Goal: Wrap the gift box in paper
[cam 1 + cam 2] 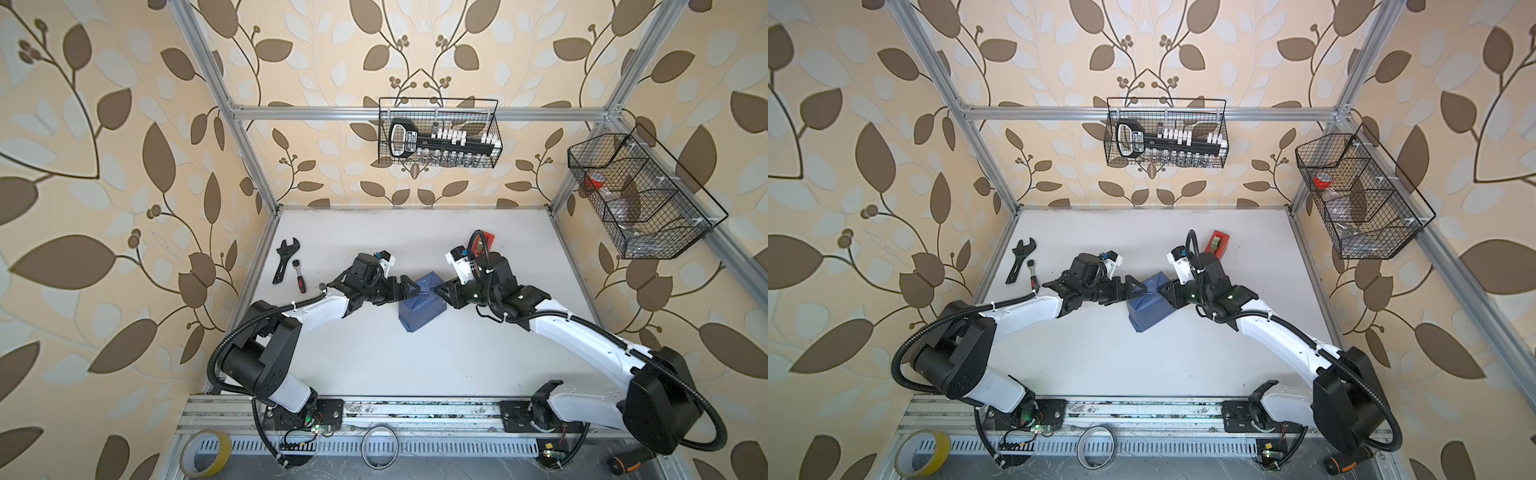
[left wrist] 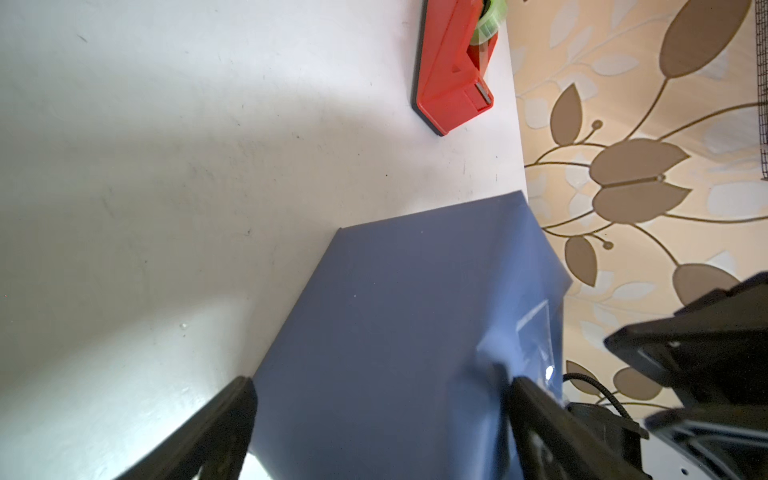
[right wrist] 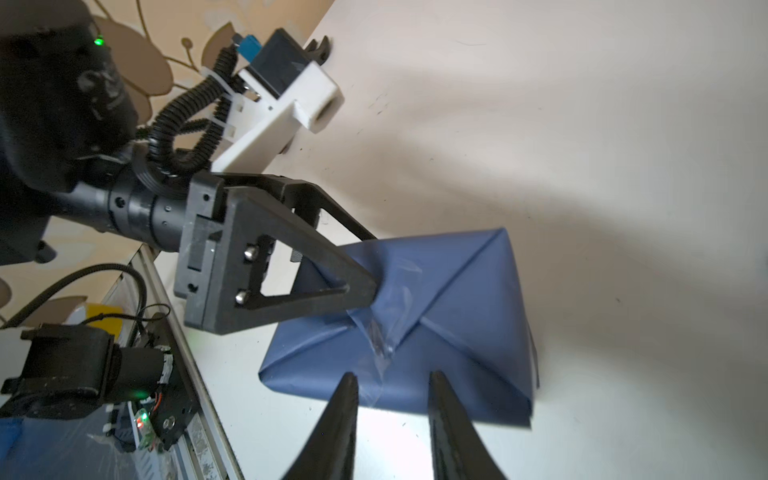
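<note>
The paper (image 1: pixel 419 309) (image 1: pixel 1148 311), slate-blue side out, is folded into a parcel in the middle of the table. The gift box is hidden inside it. Diagonal folds meet on the parcel's upper face (image 3: pixel 457 311), where a clear tape strip (image 3: pixel 382 332) (image 2: pixel 536 332) lies. My left gripper (image 1: pixel 411 286) (image 2: pixel 382 399) is open wide, its fingers (image 3: pixel 365 291) resting over the parcel's left end near the tape. My right gripper (image 1: pixel 436 289) (image 3: pixel 392 382) is open with a narrow gap, just off the parcel's right side. The tape's loose end hangs by one finger.
A red tape dispenser (image 1: pixel 484 241) (image 2: pixel 453 70) stands behind the right arm. A black wrench (image 1: pixel 284 259) and a ratchet (image 1: pixel 299 276) lie at the far left. A yellow tape roll (image 1: pixel 205 453) sits by the front rail. Wire baskets (image 1: pixel 440 133) hang on the frame.
</note>
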Tool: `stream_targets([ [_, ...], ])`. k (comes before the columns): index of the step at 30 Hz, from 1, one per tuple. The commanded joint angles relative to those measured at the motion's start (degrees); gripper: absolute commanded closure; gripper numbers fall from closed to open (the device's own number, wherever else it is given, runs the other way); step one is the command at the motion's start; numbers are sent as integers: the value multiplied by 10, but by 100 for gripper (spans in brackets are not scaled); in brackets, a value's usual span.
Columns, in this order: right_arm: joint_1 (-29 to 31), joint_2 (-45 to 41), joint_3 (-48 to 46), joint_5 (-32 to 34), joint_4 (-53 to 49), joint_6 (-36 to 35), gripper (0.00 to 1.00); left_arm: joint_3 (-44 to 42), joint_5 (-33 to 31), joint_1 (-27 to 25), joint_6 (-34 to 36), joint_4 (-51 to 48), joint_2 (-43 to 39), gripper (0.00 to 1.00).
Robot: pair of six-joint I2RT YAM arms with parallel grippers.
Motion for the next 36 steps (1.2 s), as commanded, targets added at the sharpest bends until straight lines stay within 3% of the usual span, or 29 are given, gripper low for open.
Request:
stream_targets([
  [1, 11, -45, -37, 69, 0, -9, 63, 45, -19, -7, 14, -45, -2, 3],
  [9, 47, -82, -86, 75, 33, 0, 59, 124, -36, -3, 32, -91, -16, 1],
  [17, 79, -26, -78, 54, 79, 7, 62, 86, -80, 0, 51, -110, -102, 3],
  [21, 77, -24, -61, 48, 83, 6, 65, 92, -72, -15, 86, -125, -93, 6],
  [28, 41, -37, -65, 32, 78, 18, 67, 141, -140, -50, 150, -183, -40, 9],
  [36, -20, -65, -87, -18, 83, 30, 68, 175, -173, -58, 186, -212, 17, 5],
])
